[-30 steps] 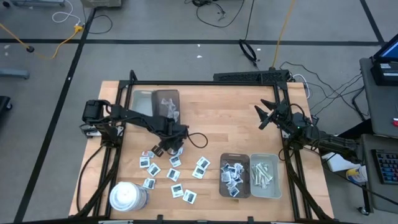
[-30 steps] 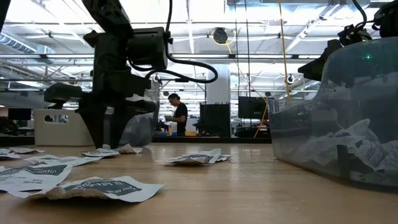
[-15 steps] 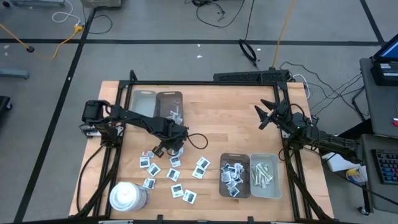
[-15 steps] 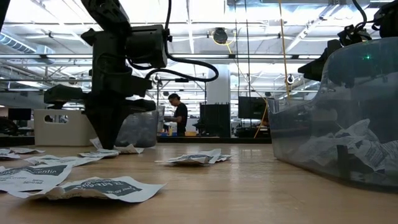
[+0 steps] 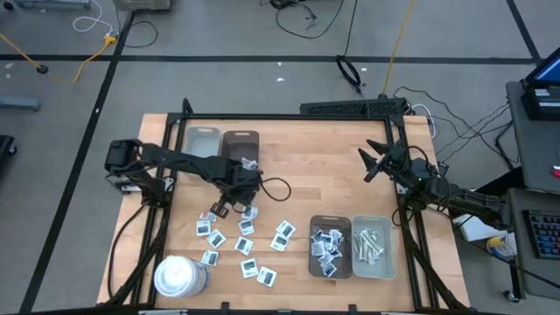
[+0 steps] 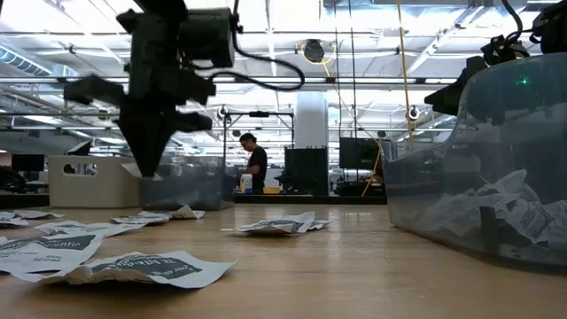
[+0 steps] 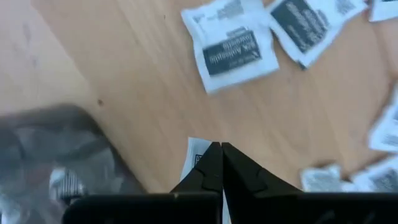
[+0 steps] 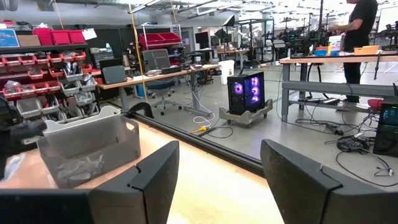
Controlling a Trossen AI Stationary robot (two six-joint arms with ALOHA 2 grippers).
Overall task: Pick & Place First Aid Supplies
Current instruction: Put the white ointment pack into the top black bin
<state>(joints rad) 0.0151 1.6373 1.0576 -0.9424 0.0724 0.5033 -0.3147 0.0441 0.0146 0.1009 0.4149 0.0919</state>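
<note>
Small white square packets with dark print point(image 5: 244, 245) lie flat and scattered on the wooden table, and show close up in the left wrist view point(image 7: 233, 53) and low view point(image 6: 142, 266). My left gripper point(image 7: 221, 149) points down above them point(image 5: 229, 199), raised off the table point(image 6: 146, 168) and shut on one packet point(image 7: 194, 160). My right gripper point(image 5: 372, 162) waits level at the far right, its fingers open and holding nothing point(image 8: 217, 180). My left gripper pinches one white packet between its two fingers, coming from above and pointing down. Only the packet's edge point(image 7: 196, 153) shows beside the fingertips; the fingers hide the rest. The packet hangs clear of the table.
A grey tray point(image 5: 330, 248) with packets and a lighter tray point(image 5: 374, 245) with pale strips stand at the near right. Two more trays point(image 5: 203, 144) point(image 5: 238, 147) stand at the far left. A large white cylinder point(image 5: 179, 276) stands at the near left corner.
My left gripper has shut on a packet at the table top, then risen straight up, lifting that packet clear of the table. The other packets lie where they were.
</note>
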